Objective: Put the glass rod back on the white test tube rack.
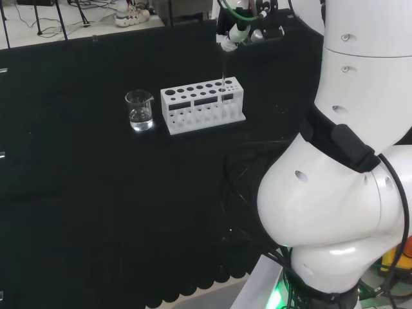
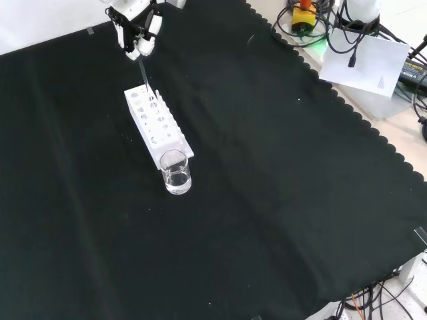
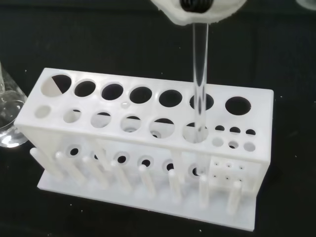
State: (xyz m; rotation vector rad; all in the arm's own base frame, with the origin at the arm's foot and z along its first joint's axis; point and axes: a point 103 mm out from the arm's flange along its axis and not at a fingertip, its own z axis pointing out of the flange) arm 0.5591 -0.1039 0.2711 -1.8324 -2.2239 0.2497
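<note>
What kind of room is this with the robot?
Probably a science lab set up for robot tests. A white test tube rack and a glass beaker stand on black cloth, and the robot hand holds a glass rod over the rack.

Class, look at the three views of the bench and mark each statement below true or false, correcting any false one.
1. The robot hand holds the glass rod. True.
2. The rod lies flat on the cloth. False: it hangs upright, its lower end at a hole of the white test tube rack.
3. A beaker stands by one end of the rack. True.
4. The beaker is tipped over. False: it stands upright.
5. Test tubes fill the rack. False: its holes look empty.
</note>
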